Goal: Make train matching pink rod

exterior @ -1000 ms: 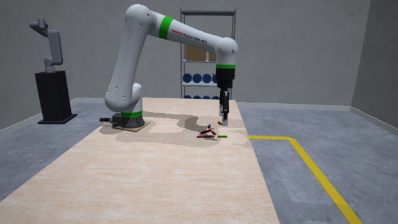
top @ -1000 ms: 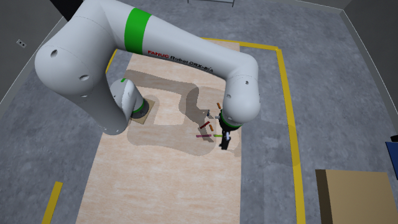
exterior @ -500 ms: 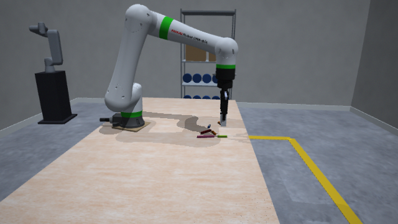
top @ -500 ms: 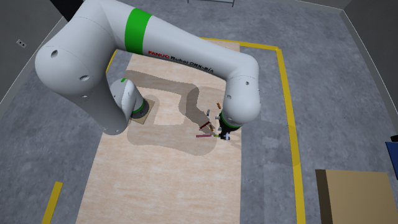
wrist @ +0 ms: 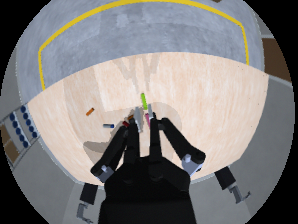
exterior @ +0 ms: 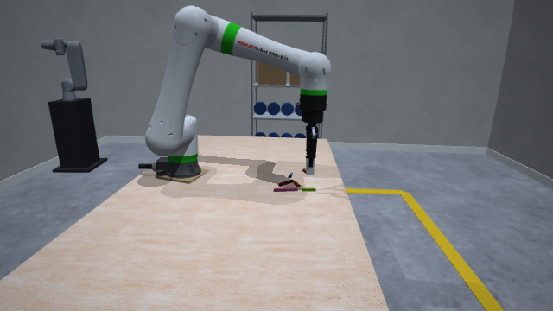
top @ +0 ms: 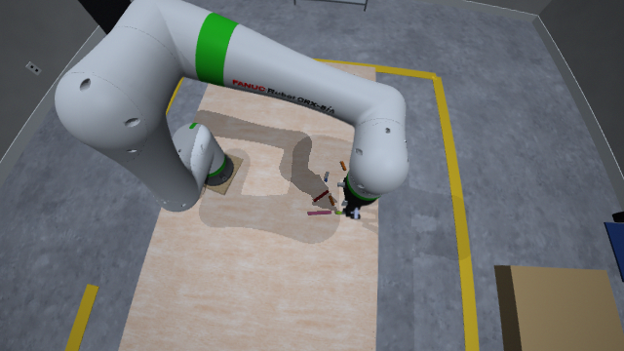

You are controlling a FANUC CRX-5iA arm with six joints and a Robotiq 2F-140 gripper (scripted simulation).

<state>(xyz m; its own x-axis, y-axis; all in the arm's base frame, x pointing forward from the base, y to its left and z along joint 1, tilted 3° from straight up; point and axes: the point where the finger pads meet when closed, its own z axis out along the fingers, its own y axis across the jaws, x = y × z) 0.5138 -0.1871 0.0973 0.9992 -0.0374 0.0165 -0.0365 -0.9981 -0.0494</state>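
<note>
Three short rods could match pink

Lime rod [top: 338,213] [exterior: 308,189] [wrist: 144,101], grey rod [top: 327,174] [exterior: 291,174] [wrist: 106,125] and blue rod [top: 326,179] [exterior: 289,176] [wrist: 112,126] look the right choice. The lime lies right of centre in the exterior view, near the end of the pink rod [top: 319,213] [exterior: 285,189] [wrist: 148,120]. The pincer [top: 347,213] [exterior: 310,171] [wrist: 144,110] hangs above the counter [top: 244,283] [exterior: 194,242] [wrist: 225,100], fingers slightly parted, gripping nothing. For a clean grasp, it should widen, straddle one rod squarely at mid-length, descend vertically and close gently, keeping the train well away from pink.

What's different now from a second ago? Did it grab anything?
The jaws have drawn closer together above the table, a narrow gap remaining. Nothing was grabbed or let go. The lime stick and its neighbours look unmoved; the arm has barely shifted, if at all.
</note>
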